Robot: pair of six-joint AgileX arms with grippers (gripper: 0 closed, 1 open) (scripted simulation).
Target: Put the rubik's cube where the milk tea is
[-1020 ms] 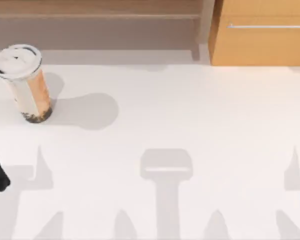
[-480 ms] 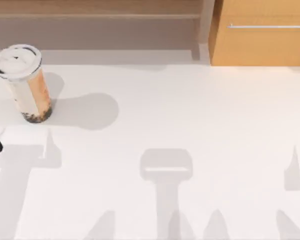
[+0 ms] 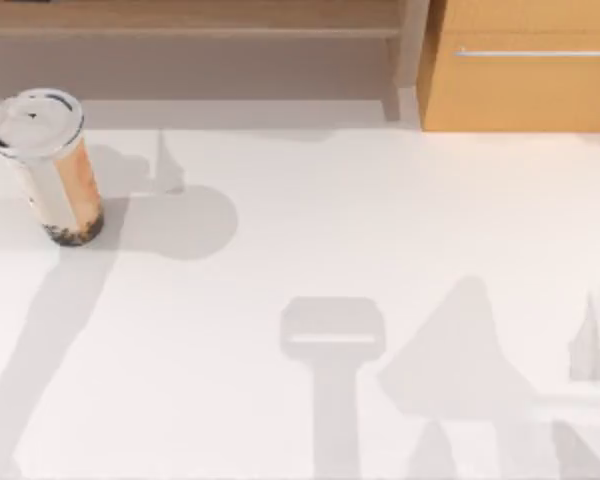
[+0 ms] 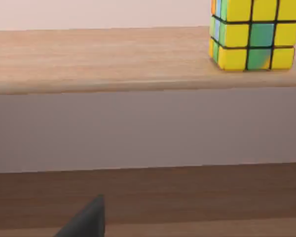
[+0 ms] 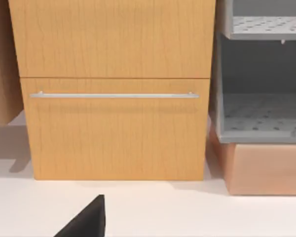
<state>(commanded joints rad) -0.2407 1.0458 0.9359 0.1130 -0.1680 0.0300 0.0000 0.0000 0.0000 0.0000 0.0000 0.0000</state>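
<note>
wooden shelf point(image 4: 138, 59) with rubik's cube point(image 4: 251, 34), apparently newly faced

The milk tea point(image 3: 52, 165) had a white lid over a cup streaked creamy white and orange-brown, with dark pearls at its base, and it stood on a plain white table point(image 3: 310, 230) crossed by soft grey shadows. The rubik's cube point(image 4: 251, 34) showed mostly yellow squares with a few green ones, divided by black lines, plus blue and orange squares on its side face, and it sat on a light wood-grain shelf point(image 4: 98, 57) above a grey recess. The cabinet point(image 5: 113, 89) was honey-coloured wood grain with a thin silver handle point(image 5: 113, 95), beside a grey perforated rack point(image 5: 261, 116) on a pale pinkish-brown base.
</note>
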